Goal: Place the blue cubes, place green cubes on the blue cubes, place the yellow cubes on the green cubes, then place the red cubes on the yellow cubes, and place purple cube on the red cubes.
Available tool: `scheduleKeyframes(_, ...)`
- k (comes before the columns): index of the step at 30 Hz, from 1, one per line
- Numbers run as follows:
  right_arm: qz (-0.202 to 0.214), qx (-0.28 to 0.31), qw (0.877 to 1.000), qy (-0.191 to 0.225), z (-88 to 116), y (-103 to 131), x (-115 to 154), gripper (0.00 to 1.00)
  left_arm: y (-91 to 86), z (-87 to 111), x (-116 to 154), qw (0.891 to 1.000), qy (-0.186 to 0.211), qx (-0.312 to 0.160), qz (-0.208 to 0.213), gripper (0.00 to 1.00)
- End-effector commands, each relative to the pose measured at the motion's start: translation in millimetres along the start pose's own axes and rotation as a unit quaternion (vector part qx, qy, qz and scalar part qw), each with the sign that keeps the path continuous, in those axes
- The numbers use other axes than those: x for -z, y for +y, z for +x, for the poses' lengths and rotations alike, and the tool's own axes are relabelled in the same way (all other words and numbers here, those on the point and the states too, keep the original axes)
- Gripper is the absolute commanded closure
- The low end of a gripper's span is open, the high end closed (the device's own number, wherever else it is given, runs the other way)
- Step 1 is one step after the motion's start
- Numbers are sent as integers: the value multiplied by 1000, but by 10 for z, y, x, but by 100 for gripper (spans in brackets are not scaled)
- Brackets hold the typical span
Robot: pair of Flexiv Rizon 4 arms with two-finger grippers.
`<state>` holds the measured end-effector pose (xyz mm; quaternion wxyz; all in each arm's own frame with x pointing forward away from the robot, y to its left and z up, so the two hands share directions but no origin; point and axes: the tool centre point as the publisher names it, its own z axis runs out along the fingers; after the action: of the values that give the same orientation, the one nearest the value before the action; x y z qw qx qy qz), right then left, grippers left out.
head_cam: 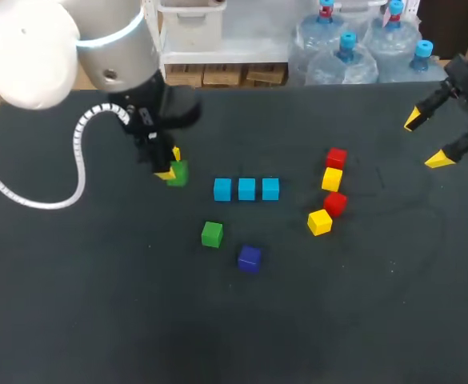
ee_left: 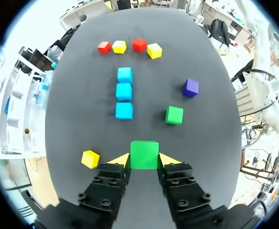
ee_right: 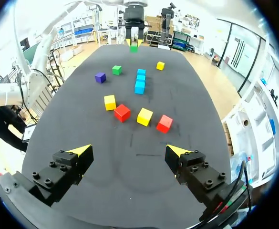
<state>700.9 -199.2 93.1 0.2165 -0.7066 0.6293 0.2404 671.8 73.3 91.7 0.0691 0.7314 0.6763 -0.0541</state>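
Green cube [ee_left: 144, 155]: your left gripper [ee_left: 144, 160] pinches it from both sides, at 9 o'clock of the blue cubes [head_cam: 246, 189] row. Your right gripper [head_cam: 428, 140] hangs spread wide, holding nothing, at 2 o'clock.

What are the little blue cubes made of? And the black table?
The blue cubes look like painted wood or hard plastic: even colour, crisp edges, little shine. I can't tell which. The table looks covered in a dark matte mat, dull with faint marks.
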Motion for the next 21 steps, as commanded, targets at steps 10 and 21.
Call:
scheduleKeyframes(10, 0, 0, 1000, -1, 1, -3, -3, 0, 210, -354, -27, 1000, 3, 8, -2, 100)
scheduleKeyframes(21, 0, 0, 1000, -1, 1, -3, -3, 0, 338, -619, -140, 1000, 7, -2, 0, 100)
